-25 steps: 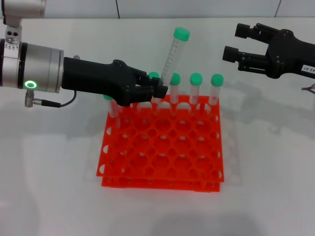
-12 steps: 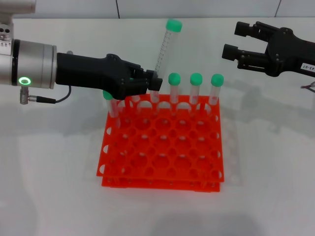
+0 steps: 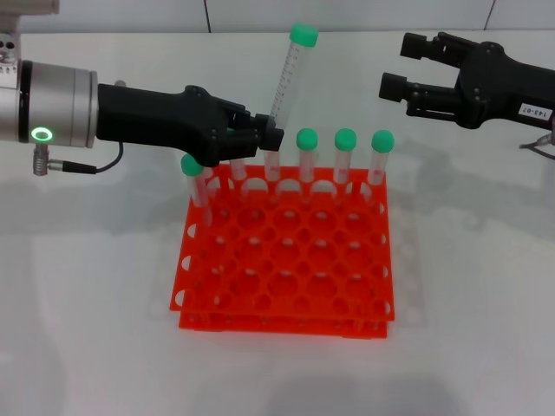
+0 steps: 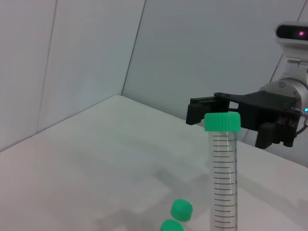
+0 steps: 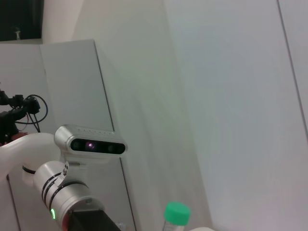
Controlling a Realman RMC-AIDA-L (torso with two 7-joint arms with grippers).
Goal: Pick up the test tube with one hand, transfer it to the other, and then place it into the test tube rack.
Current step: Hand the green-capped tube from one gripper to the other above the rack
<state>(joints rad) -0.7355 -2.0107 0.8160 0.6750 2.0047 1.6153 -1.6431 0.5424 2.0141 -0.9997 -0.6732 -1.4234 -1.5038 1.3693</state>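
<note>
My left gripper [image 3: 270,139], black on a silver wrist with a green ring light, is shut on the lower part of the test tube [image 3: 289,76]. The tube is clear with a green cap and tilts up and to the right, lifted above the back row of the orange-red test tube rack [image 3: 286,260]. The left wrist view shows the same test tube [image 4: 224,178] upright with its graduation marks. My right gripper [image 3: 401,68], black with a white label, hangs open at the upper right, apart from the tube, fingers pointing left toward it. It shows again as the right gripper [image 4: 202,109] beyond the tube.
Several other green-capped tubes stand in the rack's back row, among them one at the left end [image 3: 194,178] and one at the right end [image 3: 380,156]. The rack sits on a white table [image 3: 468,295]. The right wrist view shows the left arm [image 5: 67,192] and a green cap [image 5: 176,212].
The left gripper has drawn the tube out of the rack, lifted it and carried it slightly left. The right gripper has shifted a little left and up toward it.
</note>
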